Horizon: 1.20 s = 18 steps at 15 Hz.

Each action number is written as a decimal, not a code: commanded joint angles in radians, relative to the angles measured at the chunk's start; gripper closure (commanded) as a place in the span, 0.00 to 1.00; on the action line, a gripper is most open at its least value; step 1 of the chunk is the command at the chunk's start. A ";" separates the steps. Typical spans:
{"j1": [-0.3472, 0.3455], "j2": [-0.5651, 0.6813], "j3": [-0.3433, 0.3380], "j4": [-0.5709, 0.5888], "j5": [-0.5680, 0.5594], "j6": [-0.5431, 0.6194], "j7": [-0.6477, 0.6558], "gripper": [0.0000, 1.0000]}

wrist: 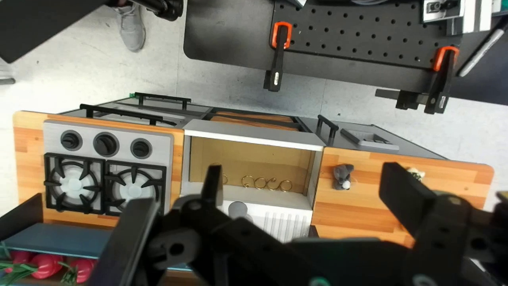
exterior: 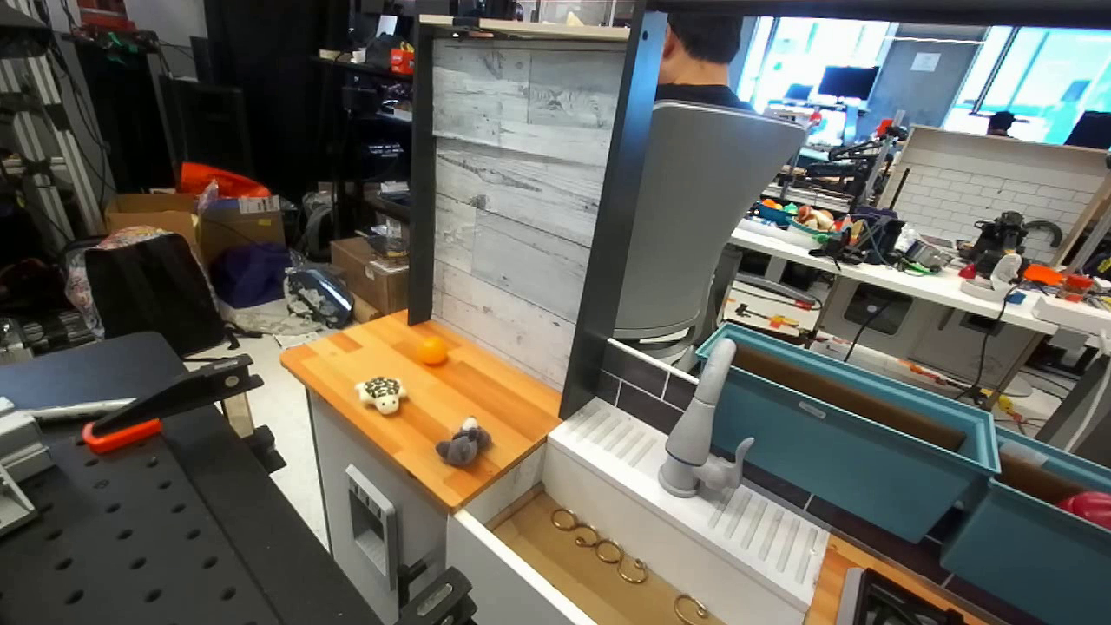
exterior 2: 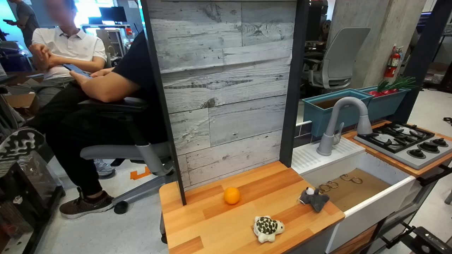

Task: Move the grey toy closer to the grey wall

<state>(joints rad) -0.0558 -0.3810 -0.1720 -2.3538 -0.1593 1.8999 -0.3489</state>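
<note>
I see the lumpy grey toy (exterior: 464, 444) on the flat wood top (exterior: 499, 391) by the sink (exterior 2: 367, 213), apart from the streaky wall (exterior: 521, 200), and a smooth round ball (exterior 2: 232, 195) in both exterior views, while only the wrist view shows my gripper (wrist: 302, 171), its fingers (wrist: 401, 192) spread wide

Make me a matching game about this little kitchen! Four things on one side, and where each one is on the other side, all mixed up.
Things
1. small, lumpy dark grey plush toy
2. round orange ball
3. smooth, curved grey faucet
4. round red vegetables with green leaves

Places
A. standing on the white grooved ledge
B. on the wooden counter, near the pale grey plank wall
C. in a blue-green planter box
D. on the wooden counter, near the white sink

Right pairs: 1-D, 2-B, 3-A, 4-C
</note>
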 commanded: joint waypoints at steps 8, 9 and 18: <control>0.112 0.391 0.253 0.086 -0.080 0.174 0.394 0.00; 0.125 0.437 0.267 0.101 -0.101 0.182 0.433 0.00; 0.234 0.851 0.245 0.272 -0.132 0.402 0.580 0.00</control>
<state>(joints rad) 0.1427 0.3552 0.1082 -2.1686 -0.2510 2.2475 0.1842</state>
